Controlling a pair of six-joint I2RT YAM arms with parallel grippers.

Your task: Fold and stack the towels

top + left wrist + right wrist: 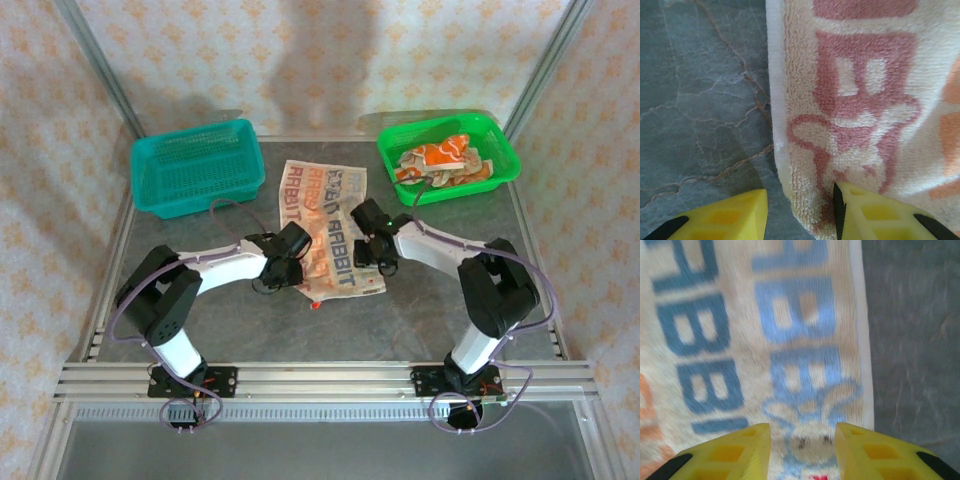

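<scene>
Two pincers of mine hang over one lettered towel [325, 225] lying spread flat on the grey counter [700, 100], just ahead of my arm bases. My left pincer [799, 200] is released and straddles the towel's white-hemmed left edge, with one yellow finger above bare counter and the other above the cloth by the reddish letters. My right pincer [802, 440] is also released. It sits just inside the towel's right hem, and a small blue rabbit face shows between its fingers. Farther back, at far left, stands a teal basket [190, 165]. At far right, a green basket [507, 148] holds crumpled towels [440, 162] in orange and cream.
</scene>
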